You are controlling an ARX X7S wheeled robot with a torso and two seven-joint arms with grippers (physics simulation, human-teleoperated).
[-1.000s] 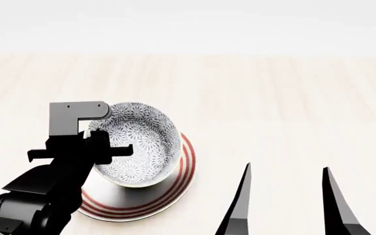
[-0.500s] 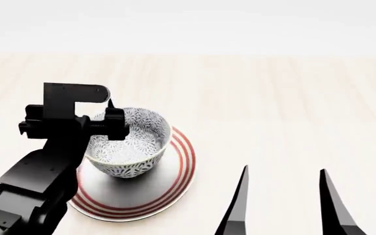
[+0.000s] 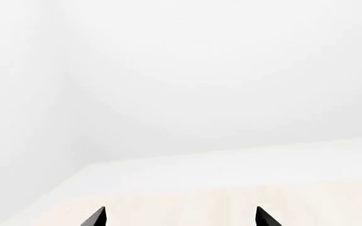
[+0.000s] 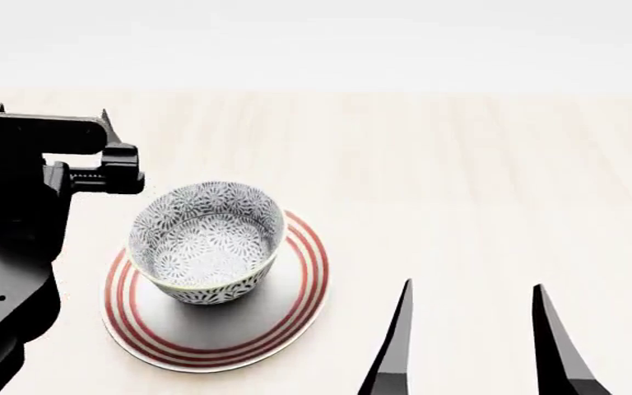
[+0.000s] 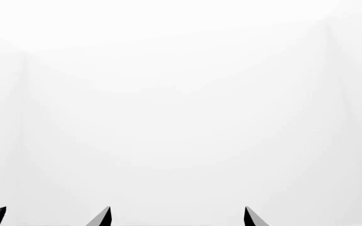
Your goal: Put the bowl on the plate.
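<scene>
The bowl (image 4: 208, 243), white with a dense grey-blue flower pattern, stands upright on the plate (image 4: 294, 306), a white plate with red rings, slightly toward its far left. My left gripper (image 4: 50, 123) is up and to the left of the bowl, apart from it. In the left wrist view the left gripper (image 3: 179, 217) is open with nothing between its fingertips. My right gripper (image 4: 472, 285) hangs open to the right of the plate, near the front edge of the view, holding nothing. In the right wrist view the right gripper (image 5: 177, 214) faces only white wall.
A pale wooden table (image 4: 459, 164) spreads under everything, its bare surface stretching to the right of and behind the plate. A white wall (image 4: 316, 41) rises behind it. The left wrist view shows the table's far edge (image 3: 231, 155) and a corner of the wall.
My left gripper let go of the bowl's rim and drew back up and to the left. The bowl went from tilted to upright on the plate. The right gripper barely moved.
</scene>
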